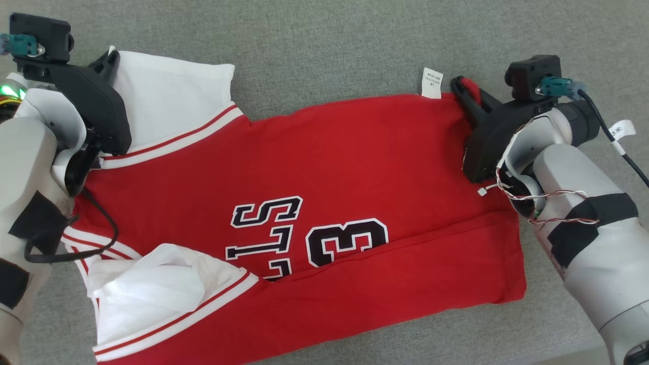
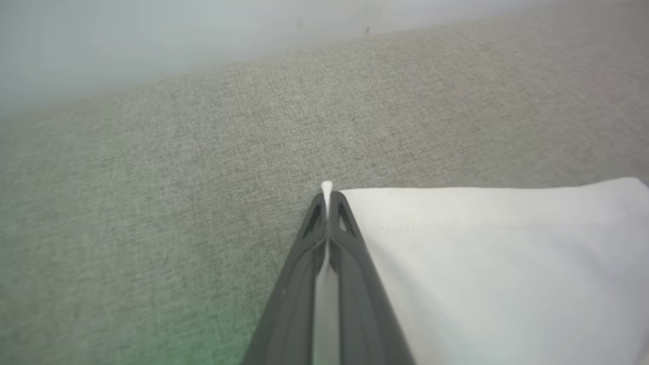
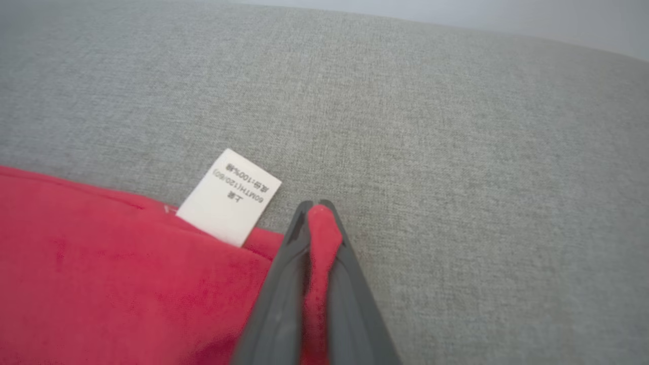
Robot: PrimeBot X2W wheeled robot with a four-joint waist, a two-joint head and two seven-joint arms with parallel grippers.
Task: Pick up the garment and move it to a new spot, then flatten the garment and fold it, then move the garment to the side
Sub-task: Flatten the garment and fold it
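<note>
The near edge of the grey woven surface [image 1: 560,350] showed at the lower right of the head view, just past the jersey's near right corner. On the far side a wide band of bare grey fabric lay open beyond the jersey, running in both wrist views to a far edge against a pale wall [image 2: 152,35].

The red jersey [image 1: 324,167] lay flat and sideways across the middle of the surface, sleeves toward the robot's left and hem toward its right. Its near long side was folded over onto the front, hiding part of the black, white-edged lettering and the numeral. The near sleeve [image 1: 152,289] was white, crumpled, and trimmed in red and white stripes. The far sleeve [image 1: 167,96] lay smoother. A white care label [image 1: 432,82] stuck out from the far edge by the hem.

The left hand [image 1: 109,56] was clamped together on the far sleeve's outer corner, a sliver of white cloth between its fingers [image 2: 350,238]. The right hand [image 1: 459,83] was pinched on the far hem corner just beside the label, with red cloth bunched between its fingers [image 3: 284,263].
</note>
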